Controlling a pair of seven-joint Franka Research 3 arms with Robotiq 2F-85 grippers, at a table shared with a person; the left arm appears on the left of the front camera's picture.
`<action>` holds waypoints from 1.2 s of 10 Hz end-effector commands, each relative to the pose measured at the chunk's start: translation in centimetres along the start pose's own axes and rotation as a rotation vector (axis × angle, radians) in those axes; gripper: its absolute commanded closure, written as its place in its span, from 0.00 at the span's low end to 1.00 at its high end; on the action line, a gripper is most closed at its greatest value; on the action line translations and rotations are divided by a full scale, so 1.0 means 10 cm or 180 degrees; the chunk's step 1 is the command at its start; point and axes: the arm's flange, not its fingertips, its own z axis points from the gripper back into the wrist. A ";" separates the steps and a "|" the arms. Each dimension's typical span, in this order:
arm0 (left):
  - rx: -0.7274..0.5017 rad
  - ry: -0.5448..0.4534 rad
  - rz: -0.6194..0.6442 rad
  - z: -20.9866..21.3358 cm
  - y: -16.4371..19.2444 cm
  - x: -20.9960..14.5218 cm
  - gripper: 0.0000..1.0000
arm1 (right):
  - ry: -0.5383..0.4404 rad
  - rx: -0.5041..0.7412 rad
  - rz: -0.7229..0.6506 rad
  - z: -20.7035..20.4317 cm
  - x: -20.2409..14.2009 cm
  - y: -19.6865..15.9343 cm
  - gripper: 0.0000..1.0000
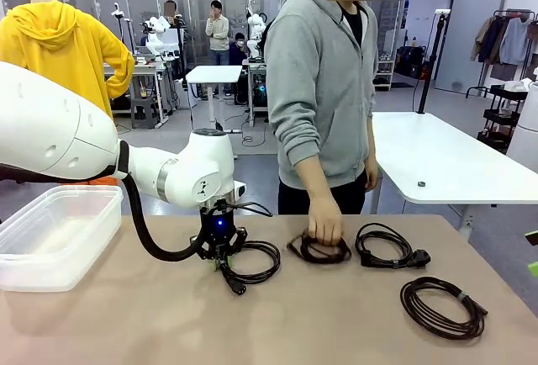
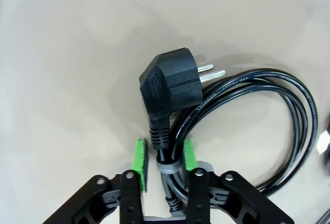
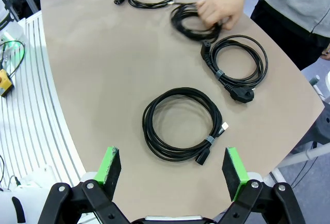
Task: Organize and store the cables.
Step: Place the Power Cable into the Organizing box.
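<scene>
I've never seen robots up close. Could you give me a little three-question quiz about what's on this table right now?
1. How many coiled cables lie on the table?
2. True or false: the left gripper straddles a cable beside its plug.
3. The person's hand rests on: A) a cable coil, B) the clear bin, C) a robot arm.
Key: 1) four; 2) true; 3) A.

White arm (image 1: 50,129), black hose (image 1: 139,229), green-padded black jaws, perhaps a blue light (image 1: 219,222).
</scene>
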 end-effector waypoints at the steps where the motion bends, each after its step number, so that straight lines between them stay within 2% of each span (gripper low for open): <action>1: 0.0100 0.0011 -0.0013 0.01 -0.04 0.04 1.00 | -0.0050 0.0007 0.0060 0.01 0.01 -0.02 0.00; 5: -0.0020 -0.0104 -0.0094 0.32 0.04 0.08 1.00 | -0.0050 0.0007 0.0060 0.01 0.01 -0.02 0.00; 6: -0.0118 -0.0226 -0.0187 0.63 0.14 0.08 0.91 | -0.0050 0.0007 0.0060 0.01 0.01 -0.02 0.00; 8: -0.0174 -0.0417 -0.0596 1.15 0.33 -0.01 0.91 | -0.0050 0.0007 0.0060 0.01 0.01 -0.02 0.00; 9: -0.0192 -0.0567 -0.0668 1.32 0.41 -0.04 0.91 | -0.0050 0.0007 0.0060 0.01 0.01 -0.02 0.00; 11: -0.0273 -0.0692 -0.0796 1.49 0.52 -0.12 0.91 | -0.0050 0.0007 0.0060 0.01 0.01 -0.02 0.00; 12: -0.0248 -0.0654 -0.1032 1.49 0.54 -0.14 0.91 | -0.0050 0.0007 0.0060 0.01 0.01 -0.02 0.00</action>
